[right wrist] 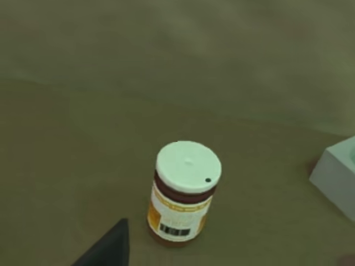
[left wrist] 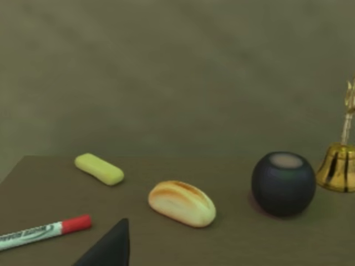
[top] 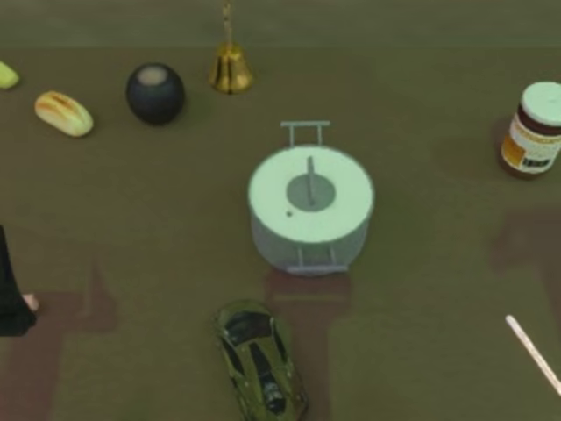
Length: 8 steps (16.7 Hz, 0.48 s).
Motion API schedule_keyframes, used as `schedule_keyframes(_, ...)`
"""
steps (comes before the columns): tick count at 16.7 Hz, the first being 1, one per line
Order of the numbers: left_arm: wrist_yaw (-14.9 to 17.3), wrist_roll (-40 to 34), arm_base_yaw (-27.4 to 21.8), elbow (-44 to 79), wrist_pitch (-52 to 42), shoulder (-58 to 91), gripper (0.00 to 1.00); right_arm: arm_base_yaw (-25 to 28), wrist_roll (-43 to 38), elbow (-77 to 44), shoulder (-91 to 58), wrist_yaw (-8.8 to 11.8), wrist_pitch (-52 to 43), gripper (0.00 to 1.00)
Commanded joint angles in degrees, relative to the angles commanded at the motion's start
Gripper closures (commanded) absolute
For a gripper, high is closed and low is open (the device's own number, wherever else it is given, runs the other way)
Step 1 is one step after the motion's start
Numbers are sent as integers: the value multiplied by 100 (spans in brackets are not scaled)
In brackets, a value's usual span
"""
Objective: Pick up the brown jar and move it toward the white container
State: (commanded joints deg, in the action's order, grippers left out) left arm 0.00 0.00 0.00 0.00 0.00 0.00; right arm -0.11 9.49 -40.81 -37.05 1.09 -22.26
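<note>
The brown jar [top: 535, 130], with its white lid and white-and-orange label, stands upright at the far right of the table. The right wrist view shows the jar [right wrist: 183, 194] close ahead, with one dark finger [right wrist: 112, 246] of my right gripper short of it and not touching. The white container [top: 310, 206], a big pale cylinder with a grey disc and pin, stands at the table's middle, well left of the jar; an edge of a separate white box shows in the right wrist view. My left arm [top: 10, 289] is parked at the left edge, and one of its fingers [left wrist: 113, 246] shows.
A dark ball [top: 155, 93], gold bell [top: 230, 70], bread roll [top: 63, 113] and yellow-green piece [top: 7, 75] lie along the back left. A green toy car [top: 259, 358] sits in front of the container. A white stick [top: 533, 351] lies front right. A red-capped marker [left wrist: 41, 231] lies near the left gripper.
</note>
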Motion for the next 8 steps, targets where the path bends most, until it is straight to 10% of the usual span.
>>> schedule_keyframes(8, 0, 0, 0, 0, 0, 0, 0, -67, 1238, -4530, -4771, 57, -2884, 0)
